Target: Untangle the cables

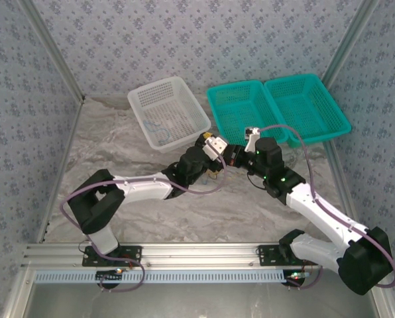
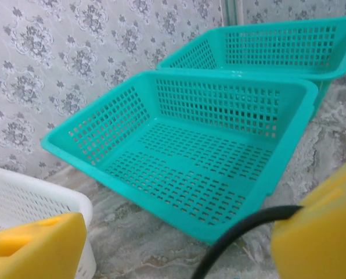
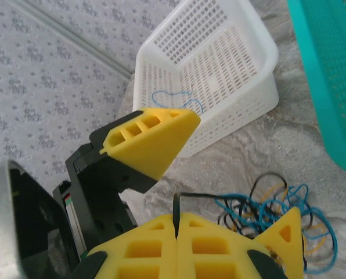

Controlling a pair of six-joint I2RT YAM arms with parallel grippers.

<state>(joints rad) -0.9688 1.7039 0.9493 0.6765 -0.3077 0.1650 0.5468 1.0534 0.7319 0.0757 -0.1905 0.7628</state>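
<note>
Left gripper (image 2: 181, 238): its yellow fingers (image 2: 39, 247) stood wide apart and held nothing. A black wire (image 2: 242, 229) ran across the gap between them.
Right gripper (image 3: 176, 224): its fingers were pressed shut and pinched a thin black cable (image 3: 176, 203).
Cables (image 3: 277, 215): a messy clump of blue, black and yellow ones lay on the table (image 3: 248, 157), just beside both grippers.
Blue cable (image 3: 176, 96): it lay apart, inside the white basket (image 3: 237, 110).
Teal basket (image 2: 179, 174): it sat near, past the left gripper.
What could go wrong: the black cable looked looped into the clump, so a pull could lift the whole clump. The wire was very thin, so it could slip out if the left fingers closed off to one side. The grippers were close and could bump.
</note>
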